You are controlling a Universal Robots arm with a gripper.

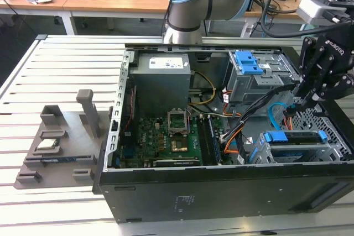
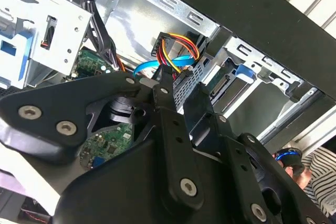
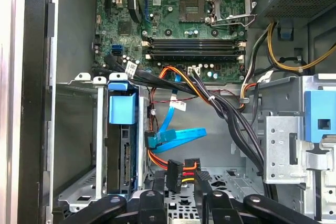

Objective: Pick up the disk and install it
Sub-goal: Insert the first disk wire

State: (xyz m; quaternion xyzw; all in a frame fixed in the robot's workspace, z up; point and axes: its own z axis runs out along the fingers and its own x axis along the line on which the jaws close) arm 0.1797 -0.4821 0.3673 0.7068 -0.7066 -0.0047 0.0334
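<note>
Currently the gripper (image 1: 299,103) hangs inside the open case (image 1: 166,192), at the end toward the exterior view's right, over the drive bay area. Its jaws are released: in the first wrist view the two fingers (image 3: 153,201) stand apart, with perforated case metal showing in the gap and nothing clamped between them.

The disk (image 1: 293,137) is not in the gripper. It sits in the lower cage (image 1: 332,153) at the case corner, toward the exterior view's right. In the first wrist view the disk (image 3: 121,148) stands on edge between the cage walls, with its blue frame uppermost toward the board (image 3: 194,19).

A black power plug (image 3: 175,174) with red, yellow and orange wires lies just beyond the fingertips. Whether a finger touches it cannot be told. In the second wrist view the same plug (image 2: 169,52) sits close above the gripper (image 2: 180,80). A blue data cable (image 3: 178,136) loops between the disk and the plug, its end near the disk's edge.

A second cage (image 1: 251,78) with a blue latch stands near the gripper, toward the PSU (image 1: 163,78). The board carries an open CPU socket (image 1: 179,120).

Outside the case, toward the exterior view's left, a grey tray (image 1: 61,147) rests on the slatted table (image 1: 55,70) and holds a chip (image 1: 46,144).
</note>
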